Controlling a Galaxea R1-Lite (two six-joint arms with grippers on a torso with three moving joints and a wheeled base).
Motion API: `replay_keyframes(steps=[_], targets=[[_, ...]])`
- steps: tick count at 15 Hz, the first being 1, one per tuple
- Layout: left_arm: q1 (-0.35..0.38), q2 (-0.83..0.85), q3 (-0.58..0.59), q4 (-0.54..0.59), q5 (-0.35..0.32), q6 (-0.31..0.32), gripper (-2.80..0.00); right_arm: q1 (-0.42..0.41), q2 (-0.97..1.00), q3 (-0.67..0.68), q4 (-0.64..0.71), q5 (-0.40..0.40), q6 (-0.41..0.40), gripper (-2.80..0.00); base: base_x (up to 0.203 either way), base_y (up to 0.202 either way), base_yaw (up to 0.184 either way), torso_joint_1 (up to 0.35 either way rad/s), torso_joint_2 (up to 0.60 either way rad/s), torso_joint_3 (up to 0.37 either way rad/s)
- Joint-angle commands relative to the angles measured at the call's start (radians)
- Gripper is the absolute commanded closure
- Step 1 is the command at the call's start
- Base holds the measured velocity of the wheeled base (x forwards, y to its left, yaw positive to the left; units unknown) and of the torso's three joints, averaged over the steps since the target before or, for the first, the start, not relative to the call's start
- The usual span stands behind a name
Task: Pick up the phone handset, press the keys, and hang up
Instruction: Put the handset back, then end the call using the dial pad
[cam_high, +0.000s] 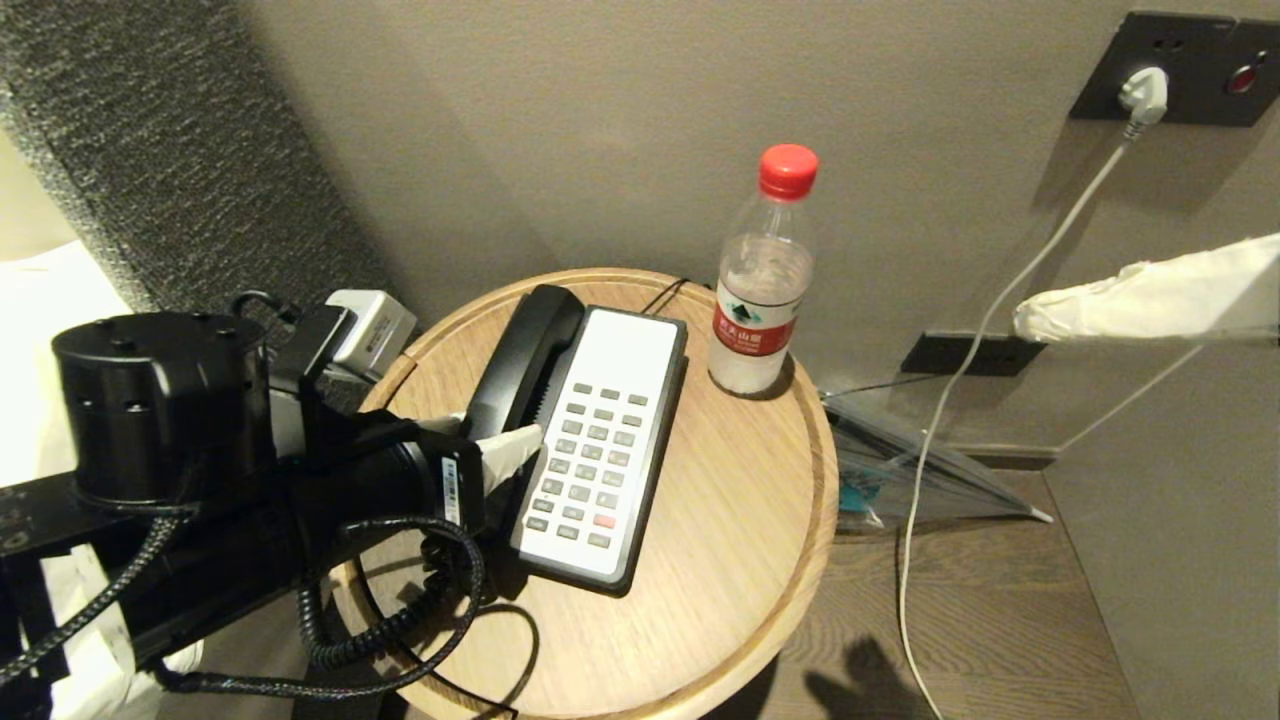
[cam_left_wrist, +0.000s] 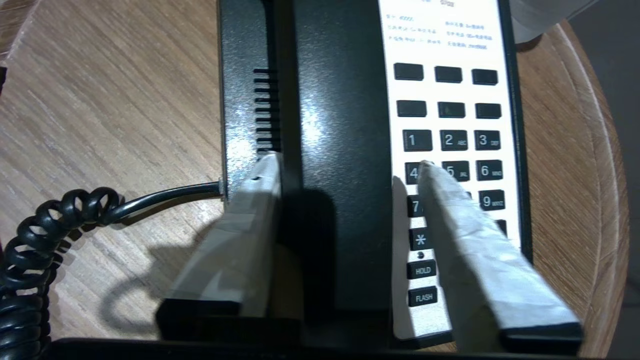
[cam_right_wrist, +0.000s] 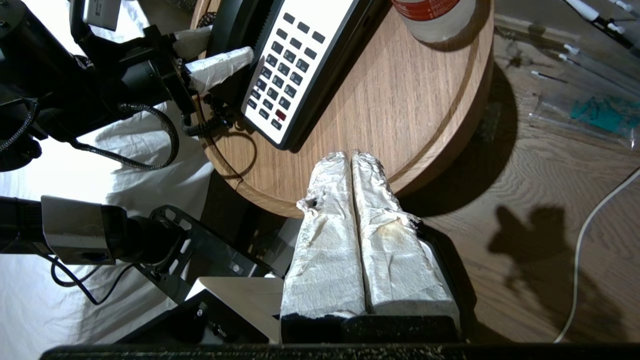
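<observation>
Left tool (cam_high: 495, 435) reaches in from the left desk (cam_high: 700, 560) edge, its fingers (cam_left_wrist: 240, 240) apart, one each side of the phone handset (cam_high: 525, 360). Wrist view shows gaps on both sides; contact cannot be confirmed. The handset lies in its cradle along the left of the phone base (cam_high: 655, 470); its near end is hidden behind the left arm in the head view. Coiled cord (cam_high: 400, 620) hangs off the desk's near-left rim. The keys (cam_high: 590, 465) sit right of the handset; wrist view shows one finger over the 4, covering several below. Bare wood lies right of the phone. Water bottle (cam_high: 760, 280) stands at the far rim. Right tool (cam_right_wrist: 350, 220), fingers together, shows in its own wrist view and at the head view's right edge, off the desk's edge.
</observation>
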Motion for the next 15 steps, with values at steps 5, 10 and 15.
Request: replay_keyframes(steps=[5, 10, 15], targets=[[0.004, -0.021, -0.011, -0.045, -0.001, 0.001, -2.80, 0.001, -0.009, 0.030, 0.004, 0.001, 0.004, 0.00, 0.000, 0.000, 0.000, 0.000, 0.00, 0.000], [0.008, -0.073, 0.007, -0.049, 0.002, 0.000, -2.80, 0.001, -0.014, 0.054, 0.000, 0.000, 0.003, 0.00, 0.000, 0.000, 0.000, 0.000, 0.00, 0.000], [0.009, -0.233, 0.110, -0.044, 0.025, -0.032, 0.00, 0.002, -0.008, 0.082, -0.004, -0.002, 0.001, 0.00, 0.000, 0.000, 0.000, 0.000, 0.00, 0.000]])
